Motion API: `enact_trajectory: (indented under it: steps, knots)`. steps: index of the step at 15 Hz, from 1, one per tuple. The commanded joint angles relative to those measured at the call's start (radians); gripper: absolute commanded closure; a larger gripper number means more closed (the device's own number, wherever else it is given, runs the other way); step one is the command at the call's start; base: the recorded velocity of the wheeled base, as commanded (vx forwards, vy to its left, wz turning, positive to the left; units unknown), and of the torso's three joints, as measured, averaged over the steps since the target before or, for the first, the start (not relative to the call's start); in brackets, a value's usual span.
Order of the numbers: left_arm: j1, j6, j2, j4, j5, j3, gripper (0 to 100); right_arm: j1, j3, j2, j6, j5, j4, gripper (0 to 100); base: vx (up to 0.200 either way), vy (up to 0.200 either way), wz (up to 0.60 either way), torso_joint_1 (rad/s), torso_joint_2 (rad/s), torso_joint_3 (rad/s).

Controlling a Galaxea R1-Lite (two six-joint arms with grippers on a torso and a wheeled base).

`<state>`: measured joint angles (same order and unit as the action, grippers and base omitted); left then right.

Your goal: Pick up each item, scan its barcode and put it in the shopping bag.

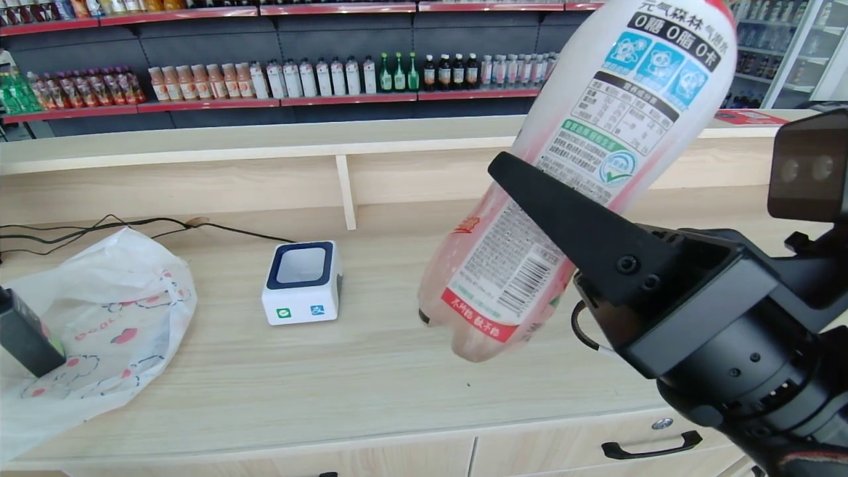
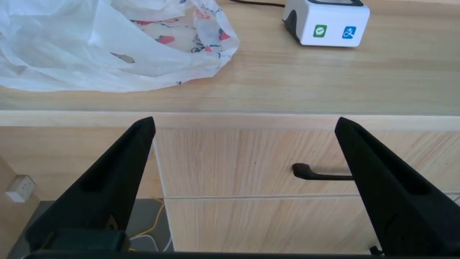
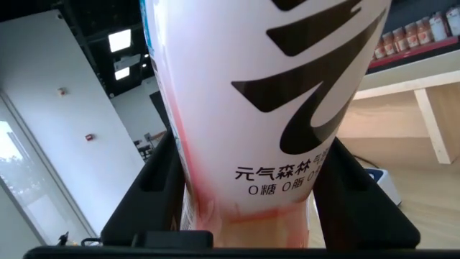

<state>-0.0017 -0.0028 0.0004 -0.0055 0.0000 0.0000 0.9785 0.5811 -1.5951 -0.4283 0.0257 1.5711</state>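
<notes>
as the right gripper point(image 1: 543, 199) clamps a pale pink drink bottle point(image 1: 563, 165) at the right of the head view, the bottle stands tilted: its top runs out of the frame's upper right and its rounded base hangs at lower centre. one black finger point(image 1: 563, 218) lies across the label, just above the barcode point(image 1: 530, 285), which faces the camera. left of the bottle, at mid-frame, a small white scanner point(image 1: 303, 281) with a dark-rimmed window sits on the light wood counter point(image 1: 371, 384). the white shopping bag point(image 1: 112, 291), printed with red and blue shapes, lies crumpled at the lower left of the frame, well apart from the bottle. black cables point(image 1: 79, 228) trail along the counter behind the bag, and shelves of bottled drinks point(image 1: 331, 76) line the top of the frame.

left wrist view – the left gripper point(image 2: 241, 187) is spread wide with nothing between its two black fingers point(image 2: 108, 194). it sits in front of the counter's drawer fronts, one with a black handle point(image 2: 323, 173). on the counter beyond, the shopping bag point(image 2: 108, 43) and the scanner point(image 2: 327, 21) lie apart.

right wrist view – the bottle point(image 3: 266, 93) is seen close up, pinched between the right gripper point(image 3: 251, 208) and its two fingers point(image 3: 154, 187), one on each flank of the bottle.
</notes>
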Motion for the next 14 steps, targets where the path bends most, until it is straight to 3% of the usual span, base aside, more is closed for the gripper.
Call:
enact_trajectory:
  steps: [1, 14]
  knots:
    - [0.0, 0.0, 0.0, -0.001, 0.0, 0.0, 0, 0.014, 0.013, -0.017, 0.002, 0.0, 0.0, 100, 0.0, 0.0, 0.0, 0.0, 0.0, 0.0]
    - [0.0, 0.0, 0.0, -0.001, 0.0, 0.0, 0, 0.04, 0.019, 0.017, 0.031, 0.0, 0.0, 100, 0.0, 0.0, 0.0, 0.0, 0.0, 0.0]
